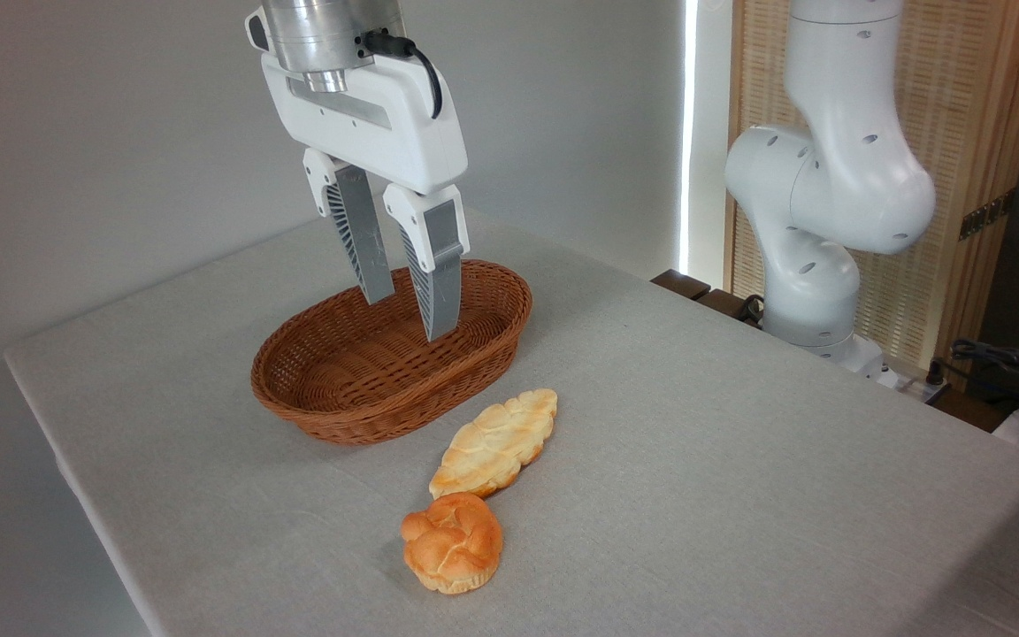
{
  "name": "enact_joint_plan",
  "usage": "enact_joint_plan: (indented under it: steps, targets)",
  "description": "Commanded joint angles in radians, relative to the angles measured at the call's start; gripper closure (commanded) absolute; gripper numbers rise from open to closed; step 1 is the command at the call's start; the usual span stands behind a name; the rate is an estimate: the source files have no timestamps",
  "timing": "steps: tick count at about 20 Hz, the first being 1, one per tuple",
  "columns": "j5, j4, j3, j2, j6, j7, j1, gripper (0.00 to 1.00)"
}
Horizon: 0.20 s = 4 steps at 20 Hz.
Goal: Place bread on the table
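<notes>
The basket (386, 372) is brown woven wicker, the table (739, 460) wears soft grey cloth, and the bread (496, 442) looks bumpy.

- No text, label, brand, number or sign can be read anywhere in the camera view.
</notes>
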<state>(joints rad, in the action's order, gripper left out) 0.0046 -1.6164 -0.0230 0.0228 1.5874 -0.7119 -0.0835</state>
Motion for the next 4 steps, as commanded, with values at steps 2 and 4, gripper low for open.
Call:
enact_joint_plan:
  steps: [2, 4]
  targets:
    - [-0.006, 0.013, 0.000, -0.004, 0.005, 0.012, 0.005, 0.00]
    - [-0.006, 0.013, 0.000, -0.003, 0.005, 0.003, 0.005, 0.00]
